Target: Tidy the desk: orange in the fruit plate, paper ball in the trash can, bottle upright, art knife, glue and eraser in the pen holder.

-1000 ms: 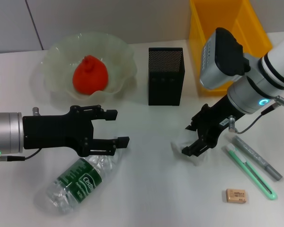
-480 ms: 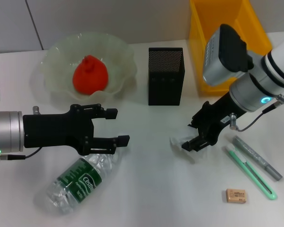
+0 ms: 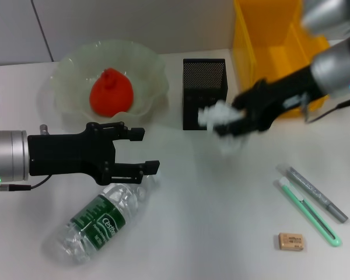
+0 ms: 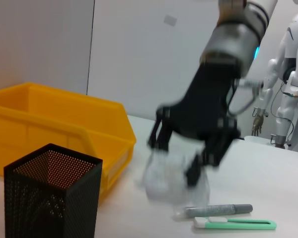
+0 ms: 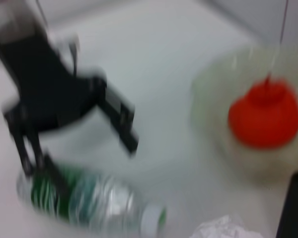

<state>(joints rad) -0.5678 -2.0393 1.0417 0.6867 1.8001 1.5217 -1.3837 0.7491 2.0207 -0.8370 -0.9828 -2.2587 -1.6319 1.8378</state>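
Note:
My right gripper (image 3: 232, 121) is shut on the white paper ball (image 3: 217, 114) and holds it above the table, just right of the black mesh pen holder (image 3: 204, 93); the left wrist view shows the paper ball (image 4: 171, 178) in the air. The yellow trash can (image 3: 277, 35) stands behind. The orange (image 3: 111, 93) lies in the pale-green fruit plate (image 3: 67, 73). My left gripper (image 3: 149, 150) is open just above the bottle (image 3: 102, 219), which lies on its side. The green art knife (image 3: 309, 213), grey glue pen (image 3: 318, 194) and eraser (image 3: 290, 241) lie at the front right.
The pen holder (image 4: 52, 198) stands close to the left of the trash can (image 4: 49, 124). The right wrist view shows the bottle (image 5: 89, 203) under my left gripper (image 5: 64, 109), and the fruit plate (image 5: 208, 99) with the orange (image 5: 263, 114). Bare white tabletop lies at front centre.
My right gripper has closed on the paper ball, lifted it off the table and carried it back toward the pen holder and trash can. The left gripper has barely moved.

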